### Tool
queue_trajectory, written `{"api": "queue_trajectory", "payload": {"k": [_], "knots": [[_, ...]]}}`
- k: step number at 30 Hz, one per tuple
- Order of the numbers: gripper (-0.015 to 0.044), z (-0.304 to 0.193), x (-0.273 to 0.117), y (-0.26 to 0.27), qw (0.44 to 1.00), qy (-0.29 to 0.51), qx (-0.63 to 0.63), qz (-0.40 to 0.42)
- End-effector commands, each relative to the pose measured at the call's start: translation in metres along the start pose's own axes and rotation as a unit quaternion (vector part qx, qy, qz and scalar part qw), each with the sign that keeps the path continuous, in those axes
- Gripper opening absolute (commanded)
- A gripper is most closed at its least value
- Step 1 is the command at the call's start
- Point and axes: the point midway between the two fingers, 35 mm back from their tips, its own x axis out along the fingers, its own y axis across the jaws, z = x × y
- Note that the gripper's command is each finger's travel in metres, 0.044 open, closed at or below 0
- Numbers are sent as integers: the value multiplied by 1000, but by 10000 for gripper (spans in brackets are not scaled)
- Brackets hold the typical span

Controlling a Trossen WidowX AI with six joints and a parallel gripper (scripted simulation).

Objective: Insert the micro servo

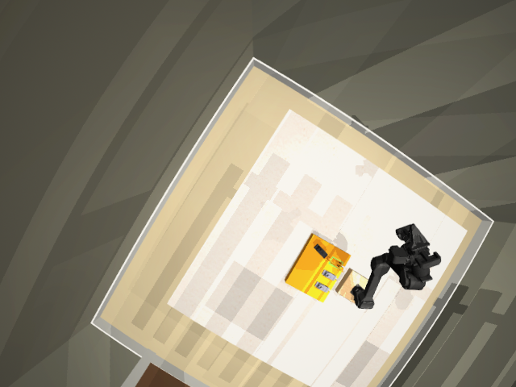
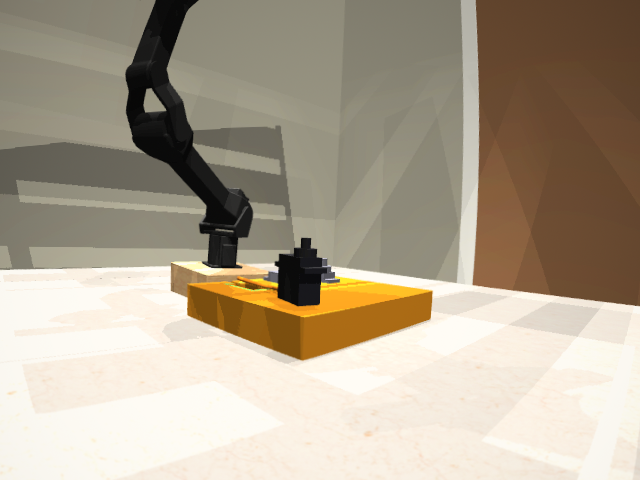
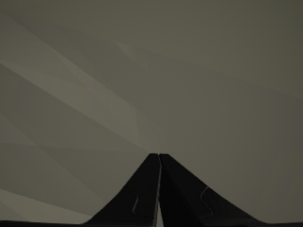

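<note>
Getting hold of the servo looks like the step in hand: the claw (image 1: 411,228) (image 3: 157,163) is up near the bench's (image 1: 385,197) (image 2: 206,413) right-hand corner in the top view, fingers closed together on nothing, so the next move calls for opening it and coming down over the micro servo (image 1: 320,251) (image 2: 299,279); that stands on the orange deck (image 1: 300,275) (image 2: 361,315), about midway between the bench's left and right corners, beside the green-marked pocket (image 1: 334,262) (image 2: 248,286), not in it; it is black, blocky and upright, shaft up, with an orange cable (image 2: 258,283) towards the pocket
</note>
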Motion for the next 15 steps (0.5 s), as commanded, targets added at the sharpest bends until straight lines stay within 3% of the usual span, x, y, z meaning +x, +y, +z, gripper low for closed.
{"api": "queue_trajectory", "payload": {"k": [1, 15], "knots": [[0, -7, -7, -12, 1000, 13, -25, -14], [0, -28, -49, -77, 979, 74, -163, -93]]}}
